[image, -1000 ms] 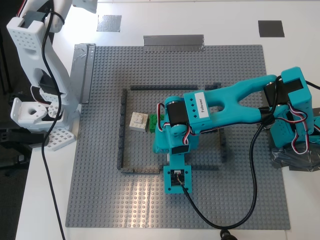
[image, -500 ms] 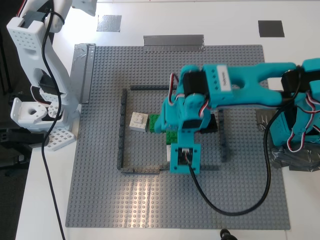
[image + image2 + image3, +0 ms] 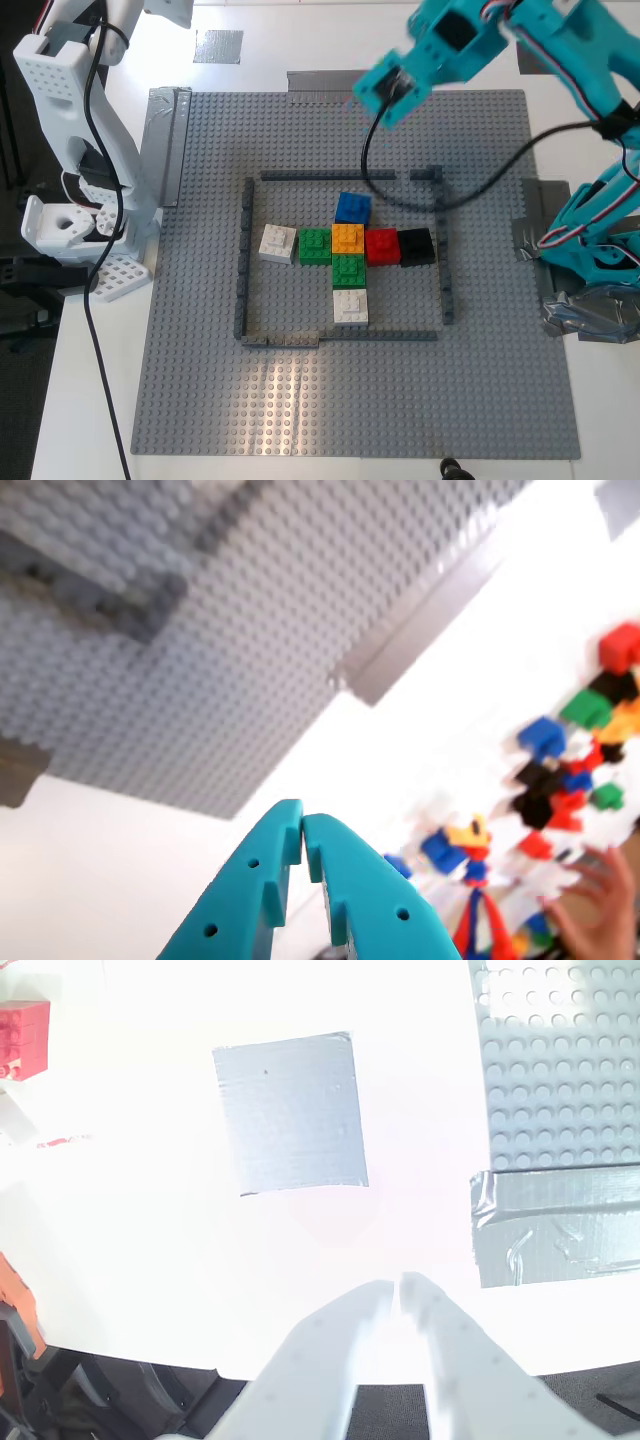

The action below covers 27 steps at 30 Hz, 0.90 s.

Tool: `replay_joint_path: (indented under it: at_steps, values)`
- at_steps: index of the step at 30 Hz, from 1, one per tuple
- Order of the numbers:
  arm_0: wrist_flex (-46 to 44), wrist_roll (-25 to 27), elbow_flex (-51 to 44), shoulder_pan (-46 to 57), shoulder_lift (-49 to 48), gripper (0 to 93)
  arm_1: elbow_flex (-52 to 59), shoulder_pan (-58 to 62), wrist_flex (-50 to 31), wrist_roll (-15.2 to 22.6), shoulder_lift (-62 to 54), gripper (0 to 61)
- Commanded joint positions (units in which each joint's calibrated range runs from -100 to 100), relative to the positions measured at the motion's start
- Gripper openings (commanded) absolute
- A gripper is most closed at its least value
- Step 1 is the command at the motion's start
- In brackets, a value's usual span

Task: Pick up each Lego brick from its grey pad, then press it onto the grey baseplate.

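White tabletop (image 3: 90, 400) carries grey baseplate (image 3: 300, 420), duct-tape strips at edges. Blue brick (image 3: 353, 207) and white brick (image 3: 350, 306) sit on baseplate inside wall outline. My first gripper (image 3: 303, 842) closed, empty. My second gripper (image 3: 397, 1295) closed, empty, near silvery grey pad (image 3: 290, 1112).

The teal arm is raised high, my first gripper (image 3: 303, 832) pinched closed and empty; my second gripper (image 3: 395, 1295) likewise closed, empty

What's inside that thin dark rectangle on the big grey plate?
Inside the wall outline on the baseplate: eight bricks, blue, two white, two green, orange, red and black. Nothing covers them.
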Motion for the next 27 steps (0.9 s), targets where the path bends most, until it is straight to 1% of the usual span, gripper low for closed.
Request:
replay_joint_path:
  at_steps: [1, 4, 7, 12, 15, 19, 25, 27]
  values:
    - [-0.3, -1.2, -1.4, 12.7, -2.6, 0.0, -4.2, -0.9, 0.4, 0.2, -3.1, 0.2]
    - [-0.2, -4.1, -1.1, 20.6, -2.6, 0.0, -4.2, -0.9, 0.3, 0.5, -3.2, 0.2]
    - [0.2, -5.8, 0.6, 28.4, -3.1, 0.0, -4.3, -0.9, -0.1, 0.7, -3.0, 0.2]
    - [0.3, -5.6, 6.6, 38.5, -3.3, 0.0, -4.4, -0.9, -0.1, 0.8, -2.2, 0.2]
    - [-0.2, -5.6, 12.4, 42.6, -3.1, 0.0, -4.5, -0.8, 0.0, 0.9, -2.1, 0.2]
    - [-0.4, -5.6, 17.1, 45.2, -2.6, 0.0, -4.9, -0.7, 0.7, 0.9, -2.1, 0.2]
    - [-0.4, -5.5, 17.6, 45.1, -2.6, 0.0, -4.8, -0.7, 1.4, 1.1, -2.5, 0.2]
    - [-0.4, -4.3, 17.7, 45.1, -2.6, 0.0, -4.9, -0.7, 1.5, 1.1, -2.6, 0.2]
